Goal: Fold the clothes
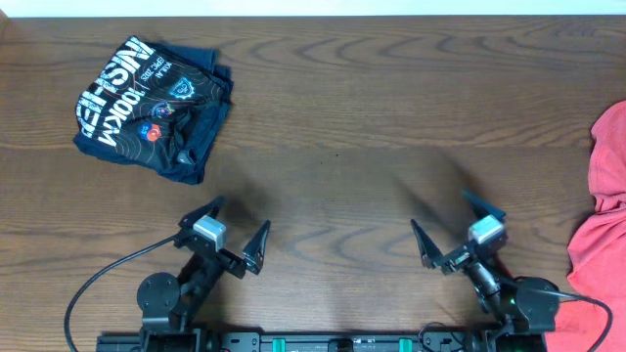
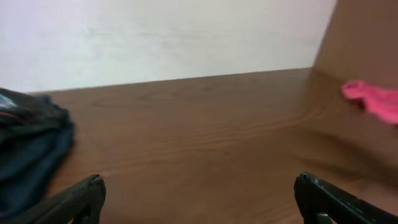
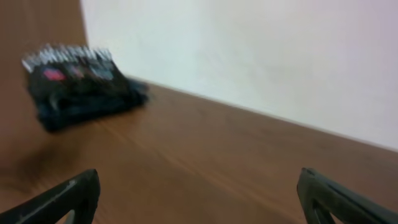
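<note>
The clothes, an orange-red T-shirt (image 1: 602, 225), lie bunched at the table's right edge and run partly out of the overhead view. A small piece of that shirt (image 2: 372, 101) shows at the far right of the left wrist view. My left gripper (image 1: 237, 227) hovers open near the front edge, left of centre, with nothing between its fingers (image 2: 81, 198). My right gripper (image 1: 452, 227) is open too, right of centre, a short way left of the shirt, and its fingers (image 3: 326, 196) hold nothing.
A folded dark navy shirt (image 1: 152, 95) with white lettering and coloured logos lies at the back left; it also shows in the right wrist view (image 3: 78, 84). Bare brown wooden table (image 1: 333, 127) lies between the arms. A black cable (image 1: 98, 284) runs by the left arm's base.
</note>
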Motion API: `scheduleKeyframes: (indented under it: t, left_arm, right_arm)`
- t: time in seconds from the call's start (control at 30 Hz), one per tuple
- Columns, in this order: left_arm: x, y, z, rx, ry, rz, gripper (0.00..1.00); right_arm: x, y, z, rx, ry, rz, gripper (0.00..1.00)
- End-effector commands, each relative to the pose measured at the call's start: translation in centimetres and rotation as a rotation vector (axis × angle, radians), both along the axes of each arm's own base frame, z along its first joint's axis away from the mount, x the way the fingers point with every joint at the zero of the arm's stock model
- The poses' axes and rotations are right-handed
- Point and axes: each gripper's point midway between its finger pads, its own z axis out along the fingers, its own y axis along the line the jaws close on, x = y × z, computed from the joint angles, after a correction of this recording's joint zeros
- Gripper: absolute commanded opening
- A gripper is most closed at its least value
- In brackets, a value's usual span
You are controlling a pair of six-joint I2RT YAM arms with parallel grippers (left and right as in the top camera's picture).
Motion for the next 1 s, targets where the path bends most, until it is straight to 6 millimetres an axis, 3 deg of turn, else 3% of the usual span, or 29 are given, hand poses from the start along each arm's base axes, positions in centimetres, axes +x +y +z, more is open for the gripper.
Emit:
scheduleKeyframes:
  t: [0.0,0.2,0.33,0.57,0.77,0.87,0.97]
  left_arm:
    - [-1.4,-1.6,2.2,-0.109,0.039,-0.106,0.98]
    - [-1.0,-1.0,6.6,-0.115,0.084,-0.057,0.98]
    - [0.5,-0.6,7.9,-0.112,0.245,-0.024,0.98]
    - [3.7,-0.4,8.0,-0.025,0.699,-0.010,0.98]
    - [5.8,0.6,5.5,0.070,1.019,0.019,0.98]
    - [6.5,0.1,4.0,0.043,1.095,-0.003,0.98]
    - [6.6,0.0,2.8,0.042,1.154,-0.009,0.98]
  right_arm:
    - [-1.2,0.8,3.2,0.107,-0.010,0.072,0.99]
    - [-0.3,-0.6,6.4,0.111,0.097,-0.033,0.99]
    - [1.4,-0.6,6.6,0.098,0.286,-0.044,0.99]
    - [5.3,0.7,5.2,0.003,0.697,0.030,0.99]
    - [8.4,1.6,2.9,0.061,0.965,0.056,0.99]
    - [11.1,-1.1,0.8,0.055,1.039,-0.136,0.99]
    - [13.8,-6.4,-0.3,0.094,1.092,-0.450,0.99]
